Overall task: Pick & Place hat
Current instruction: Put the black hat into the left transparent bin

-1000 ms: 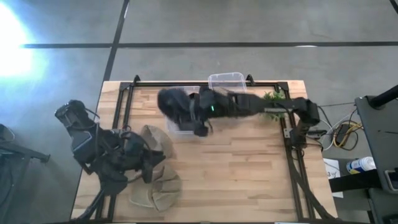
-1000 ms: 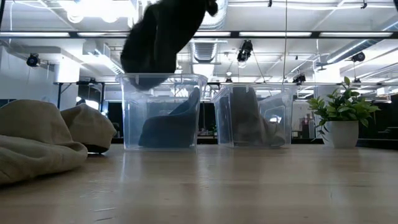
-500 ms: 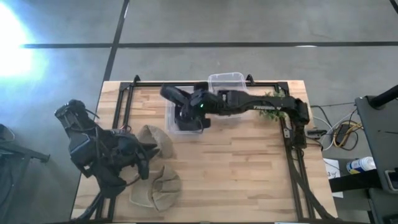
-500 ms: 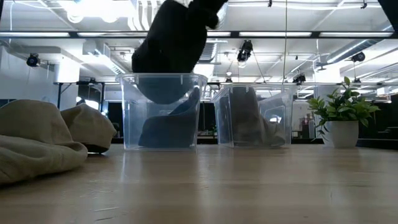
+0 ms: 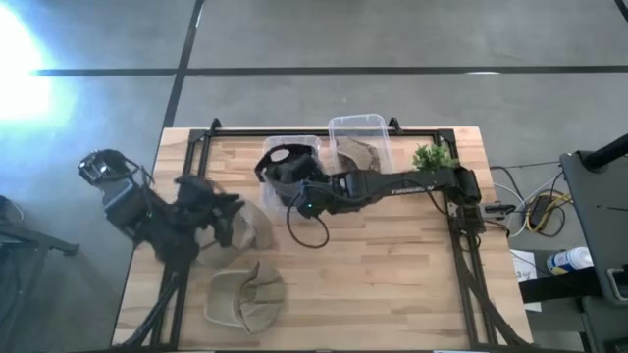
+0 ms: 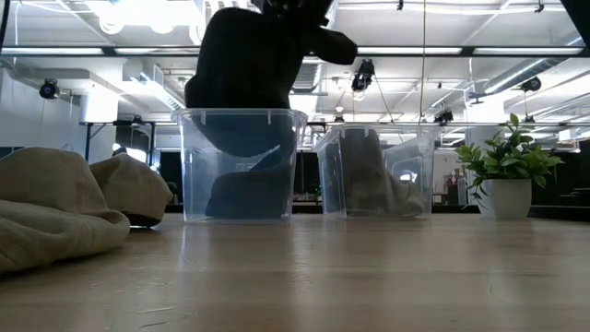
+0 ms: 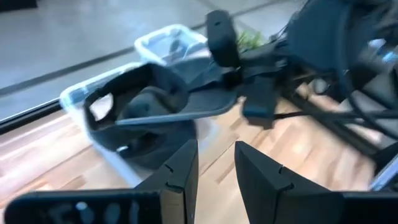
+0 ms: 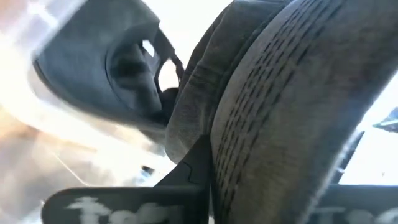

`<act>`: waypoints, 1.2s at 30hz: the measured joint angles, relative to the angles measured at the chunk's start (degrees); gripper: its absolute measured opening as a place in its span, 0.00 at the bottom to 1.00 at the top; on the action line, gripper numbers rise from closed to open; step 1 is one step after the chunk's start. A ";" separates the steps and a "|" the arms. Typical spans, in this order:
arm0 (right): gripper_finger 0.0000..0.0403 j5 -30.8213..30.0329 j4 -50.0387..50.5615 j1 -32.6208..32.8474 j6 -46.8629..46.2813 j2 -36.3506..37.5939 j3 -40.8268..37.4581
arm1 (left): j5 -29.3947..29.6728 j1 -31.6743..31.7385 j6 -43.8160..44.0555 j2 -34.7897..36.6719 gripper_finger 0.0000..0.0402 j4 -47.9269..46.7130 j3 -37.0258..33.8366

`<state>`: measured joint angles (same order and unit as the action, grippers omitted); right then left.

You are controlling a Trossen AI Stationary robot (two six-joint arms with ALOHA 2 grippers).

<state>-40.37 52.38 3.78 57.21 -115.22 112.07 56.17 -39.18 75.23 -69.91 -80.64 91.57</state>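
Note:
A dark hat (image 5: 287, 165) hangs in my right gripper (image 5: 306, 196) over the left clear bin (image 5: 270, 191). In the low view the dark hat (image 6: 247, 83) dips its lower part below the rim of that bin (image 6: 189, 166), above another dark hat (image 6: 244, 195) lying on the bin's floor. My left gripper (image 5: 222, 218) hovers open over a tan hat (image 5: 253, 227) near the table's left edge and touches nothing. In the left wrist view its fingers (image 7: 186, 167) stand a little apart, pointing toward the dark hat (image 7: 140, 99). My right gripper holds the dark hat by its stitched brim (image 8: 273, 106), pinched between the two fingers (image 8: 194, 163). The arm reaches in from the table's right. The hat hangs from the hold, lifted, with its crown partly inside the left bin.
A second clear bin (image 5: 358, 127) beside the first holds a tan hat (image 5: 361, 152). A small potted plant (image 5: 432, 157) stands near the far right corner. Another tan hat (image 5: 245, 299) lies near the near left edge. Bare wood spreads over the table's middle and right.
My right gripper has lowered the dark hat over the bin, so the hat's lower part has sunk below the rim; the hat has turned as it moved. My left gripper has moved toward the far edge, over the tan hat.

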 joint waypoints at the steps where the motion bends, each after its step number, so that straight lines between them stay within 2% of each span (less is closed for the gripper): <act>1: 0.03 -0.26 0.04 -0.12 1.38 0.00 -0.37 | -1.40 1.62 -1.46 0.32 0.25 0.04 0.00; 4: 0.03 -4.24 1.10 -0.39 0.98 0.02 -1.35 | -4.69 5.35 -3.67 0.77 0.25 0.28 0.00; 6: 0.03 -5.17 0.74 -0.69 -7.99 0.51 -1.39 | -5.34 6.72 -4.37 0.69 0.25 0.84 0.00; 7: 0.03 -3.33 0.74 -0.99 -14.71 1.11 -0.66 | -5.34 7.02 -4.76 0.57 0.25 1.05 0.00; 9: 0.03 5.95 0.55 -2.25 -31.01 3.11 1.17 | -5.34 7.17 -5.12 0.20 0.25 1.24 0.00; 11: 0.03 15.75 -1.81 -4.67 -51.05 5.34 3.01 | -5.21 7.22 -5.12 -0.30 0.25 1.49 0.00; 13: 0.03 20.68 -4.81 -7.15 -66.25 7.20 3.21 | -5.19 7.22 -5.13 -0.83 0.25 1.59 0.00; 16: 0.03 22.74 -10.80 -9.77 -78.42 8.44 2.03 | -5.15 7.22 -4.84 -1.70 0.25 1.96 0.00; 17: 0.03 25.06 -11.42 -10.59 -81.25 8.46 1.97 | -5.14 7.21 -4.84 -2.04 0.25 2.13 0.00; 20: 0.03 35.42 -9.97 -13.03 -87.80 7.81 1.83 | -5.10 7.20 -4.59 -2.93 0.25 2.29 0.00; 22: 0.03 38.69 -6.48 -14.28 -90.05 6.31 1.24 | -5.17 7.19 -4.05 -3.19 0.25 2.37 0.00; 26: 0.03 39.35 0.16 -16.05 -92.10 1.49 0.73 | -5.38 7.19 -3.31 -3.23 0.25 2.38 0.00; 30: 0.06 42.44 -2.50 -16.86 -93.28 -1.69 0.87 | -5.56 7.19 -3.28 -3.23 0.25 2.34 0.00; 36: 0.11 42.55 -5.94 -17.53 -93.45 -7.32 0.97 | -5.60 7.19 -3.22 -3.25 0.25 2.29 -0.30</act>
<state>2.18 46.44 -13.74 -36.25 -122.54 113.04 50.57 -31.99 72.01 -73.17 -78.35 91.27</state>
